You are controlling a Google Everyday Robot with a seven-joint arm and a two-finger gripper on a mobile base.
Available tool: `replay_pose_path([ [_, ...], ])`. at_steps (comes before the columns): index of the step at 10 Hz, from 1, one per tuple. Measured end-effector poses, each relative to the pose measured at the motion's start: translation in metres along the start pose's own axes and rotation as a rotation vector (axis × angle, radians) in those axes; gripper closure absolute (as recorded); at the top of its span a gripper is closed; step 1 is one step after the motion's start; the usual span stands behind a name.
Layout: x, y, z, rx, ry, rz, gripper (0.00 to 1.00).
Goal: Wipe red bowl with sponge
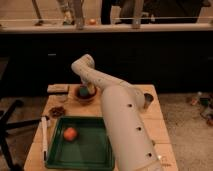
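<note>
The tool (88, 89) hangs over the small round red bowl (85, 95) on the wooden worktop (155, 127) — teal sponge (83, 91) beneath; its opening cannot be told, no writing legible.

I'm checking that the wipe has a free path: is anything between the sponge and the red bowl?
Nothing visible stands between them. The gripper is down over the red bowl near the back of the table, and the sponge shows inside the bowl's rim.
</note>
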Motion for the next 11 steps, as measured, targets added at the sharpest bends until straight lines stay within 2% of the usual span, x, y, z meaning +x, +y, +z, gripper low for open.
replay_pose_path([
  [2, -0.016, -0.007, 0.001, 0.002, -0.006, -0.022, 0.81],
  [4, -0.020, -0.003, 0.002, -0.001, -0.016, -0.039, 0.81],
  [8, -0.006, 0.012, -0.006, 0.003, -0.021, -0.033, 0.81],
  [11, 0.002, 0.007, -0.011, 0.013, -0.020, -0.015, 0.81],
])
